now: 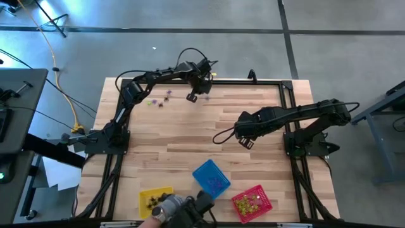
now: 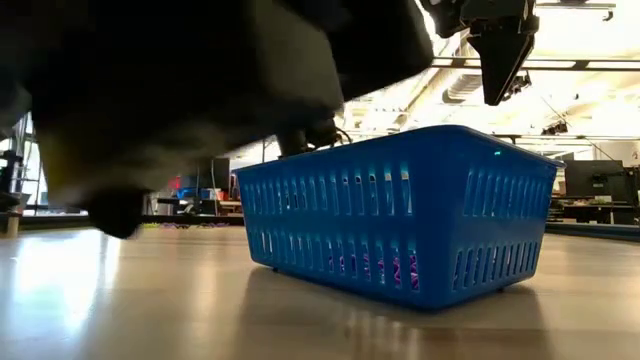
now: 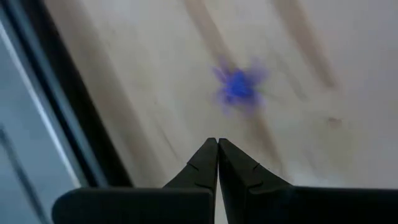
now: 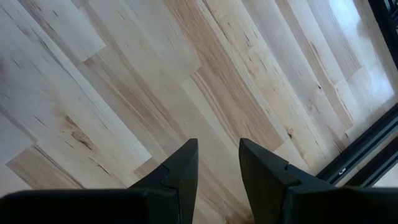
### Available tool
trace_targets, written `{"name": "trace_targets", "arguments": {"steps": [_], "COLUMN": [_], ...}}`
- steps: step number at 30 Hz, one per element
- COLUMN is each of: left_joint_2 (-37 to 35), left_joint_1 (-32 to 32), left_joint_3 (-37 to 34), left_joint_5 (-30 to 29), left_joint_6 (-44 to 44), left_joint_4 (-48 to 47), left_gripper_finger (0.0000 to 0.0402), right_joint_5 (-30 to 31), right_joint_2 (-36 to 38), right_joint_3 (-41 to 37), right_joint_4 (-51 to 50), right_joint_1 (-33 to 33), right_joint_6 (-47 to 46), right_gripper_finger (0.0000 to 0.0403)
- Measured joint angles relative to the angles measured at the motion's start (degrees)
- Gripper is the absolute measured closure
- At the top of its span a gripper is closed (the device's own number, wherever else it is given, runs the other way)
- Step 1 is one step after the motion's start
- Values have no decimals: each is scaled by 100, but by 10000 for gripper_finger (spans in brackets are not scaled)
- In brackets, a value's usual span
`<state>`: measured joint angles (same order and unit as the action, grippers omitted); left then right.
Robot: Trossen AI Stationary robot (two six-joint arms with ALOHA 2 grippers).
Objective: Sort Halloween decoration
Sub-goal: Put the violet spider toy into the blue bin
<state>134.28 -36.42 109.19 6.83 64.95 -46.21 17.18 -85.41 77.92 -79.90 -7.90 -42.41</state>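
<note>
One purple spider trinket [image 3: 238, 89] lies just ahead of the left gripper [image 3: 217, 144], whose jaws are clenched empty. Right gripper [image 4: 217, 155] hovers over bare table [image 4: 124, 74], jaws parted

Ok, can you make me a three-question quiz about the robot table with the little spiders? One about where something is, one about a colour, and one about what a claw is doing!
1. Where does the blue basket sit among the three baskets?
A. Between the yellow basket and the red basket
B. At the table's far edge
C. Under the left arm

2. What colour is the spider trinket ahead of the left gripper in its wrist view?
A. Orange
B. Purple-blue
C. White

3. How do the right gripper fingers stand?
A. Apart, holding nothing
B. Pinched on a spider
C. Clamped on a basket

Answers:
1. A: the high view shows yellow, blue and red in a row along the near edge.
2. B: a blurry purple-blue spiky shape lies on the wood.
3. A: only bare wood shows through the gap.
</note>
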Motion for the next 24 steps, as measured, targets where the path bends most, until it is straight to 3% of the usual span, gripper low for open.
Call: {"name": "trace_targets", "arguments": {"steps": [8,24], "left_joint_2": [187,168], "left_joint_1": [89,286], "left_joint_3": [-5,50], "left_joint_5": [-388,-667], "left_joint_6": [549,499], "left_joint_4": [244,22], "left_gripper_finger": [401,401], "right_joint_5": [11,27], "right_joint_2": [0,0], "right_joint_3": [1,-1], "right_joint_4": [4,26], "right_joint_1": [8,42], "right_joint_6": [34,135], "right_gripper_finger": [291,291]}}
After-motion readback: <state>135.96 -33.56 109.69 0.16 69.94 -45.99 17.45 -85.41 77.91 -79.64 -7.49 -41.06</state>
